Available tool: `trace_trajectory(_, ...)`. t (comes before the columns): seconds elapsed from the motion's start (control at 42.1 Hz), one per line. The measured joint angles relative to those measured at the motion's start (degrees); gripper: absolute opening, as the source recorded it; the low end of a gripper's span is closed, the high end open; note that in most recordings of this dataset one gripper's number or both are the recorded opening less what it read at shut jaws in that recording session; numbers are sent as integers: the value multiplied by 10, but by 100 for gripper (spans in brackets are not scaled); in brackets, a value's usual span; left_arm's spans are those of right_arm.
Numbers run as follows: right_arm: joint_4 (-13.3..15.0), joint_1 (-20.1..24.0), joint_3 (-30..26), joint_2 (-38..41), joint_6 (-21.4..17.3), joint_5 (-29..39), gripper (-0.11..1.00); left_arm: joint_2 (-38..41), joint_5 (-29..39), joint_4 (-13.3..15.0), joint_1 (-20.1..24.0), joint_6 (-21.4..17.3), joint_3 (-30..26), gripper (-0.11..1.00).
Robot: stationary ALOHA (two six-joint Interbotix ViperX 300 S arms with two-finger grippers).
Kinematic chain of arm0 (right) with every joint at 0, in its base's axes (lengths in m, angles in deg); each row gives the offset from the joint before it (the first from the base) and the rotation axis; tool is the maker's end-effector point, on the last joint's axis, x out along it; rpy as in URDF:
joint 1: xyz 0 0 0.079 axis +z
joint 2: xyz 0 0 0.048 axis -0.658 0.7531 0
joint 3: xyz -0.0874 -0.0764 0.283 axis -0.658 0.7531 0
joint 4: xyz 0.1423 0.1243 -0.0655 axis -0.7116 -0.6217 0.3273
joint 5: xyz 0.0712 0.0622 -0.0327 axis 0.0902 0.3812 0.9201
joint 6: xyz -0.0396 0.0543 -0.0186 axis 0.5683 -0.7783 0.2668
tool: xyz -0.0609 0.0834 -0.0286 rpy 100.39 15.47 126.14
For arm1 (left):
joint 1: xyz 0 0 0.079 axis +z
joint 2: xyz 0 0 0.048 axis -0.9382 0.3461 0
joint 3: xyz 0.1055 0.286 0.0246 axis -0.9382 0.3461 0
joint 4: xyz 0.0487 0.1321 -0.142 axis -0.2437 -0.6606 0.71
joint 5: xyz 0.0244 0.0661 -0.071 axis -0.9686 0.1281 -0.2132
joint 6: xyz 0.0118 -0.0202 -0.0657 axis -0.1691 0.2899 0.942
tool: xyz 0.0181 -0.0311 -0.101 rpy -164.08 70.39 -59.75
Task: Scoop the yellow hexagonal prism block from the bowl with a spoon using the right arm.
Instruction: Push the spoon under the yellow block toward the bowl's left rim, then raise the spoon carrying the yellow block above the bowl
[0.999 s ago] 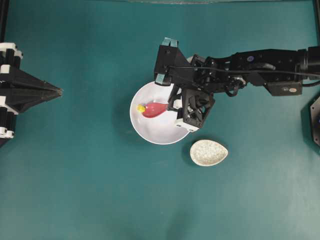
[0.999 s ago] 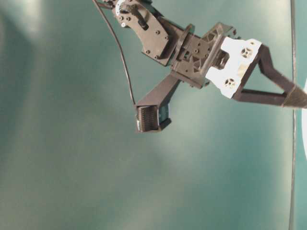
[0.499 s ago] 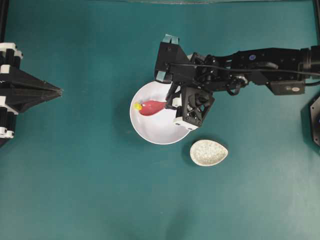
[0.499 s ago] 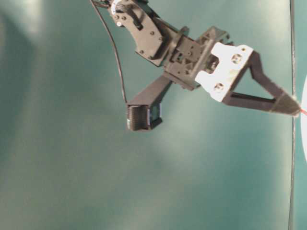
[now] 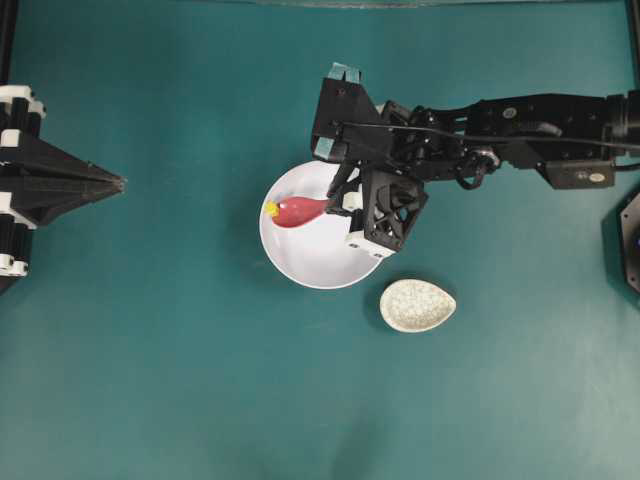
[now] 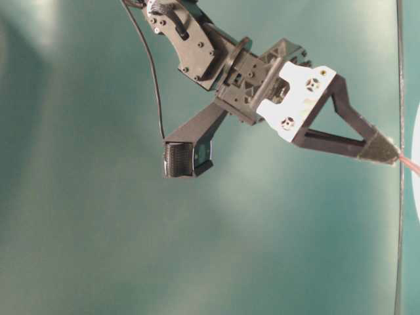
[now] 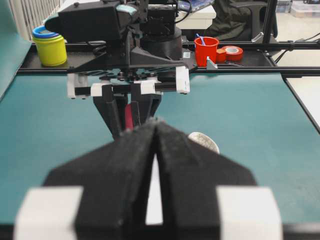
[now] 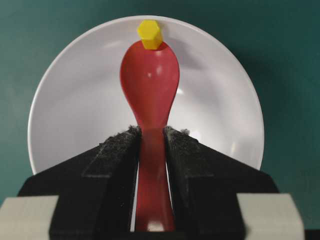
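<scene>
Nearby, spoon rest [image 5: 417, 305] sits clear; right fingers [image 8: 116, 160] clamp spoon [image 8: 150, 85] behind block [image 8: 149, 34].

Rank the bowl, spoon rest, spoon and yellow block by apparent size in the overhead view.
1. bowl
2. spoon rest
3. spoon, though its handle is hidden under the right gripper, so this rank is unsure
4. yellow block

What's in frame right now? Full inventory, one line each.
bowl: 1, white, table centre
spoon: 1, pink-red, scoop over the bowl, handle between right gripper's fingers
hexagonal block: 1, yellow, at spoon tip by bowl's far rim
spoon rest: 1, speckled off-white, beside bowl
table: 1, teal
cup: 1, red, back shelf
container: 1, yellow, blue rim, back shelf
left gripper: 1, black, shut, far left
right gripper: 1, black, shut on spoon
</scene>
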Motion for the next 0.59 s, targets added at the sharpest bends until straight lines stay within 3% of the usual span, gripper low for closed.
trace_trajectory(0.594,1,4,0,-13,4,-13,23,0,0,0,-1,1,0,0)
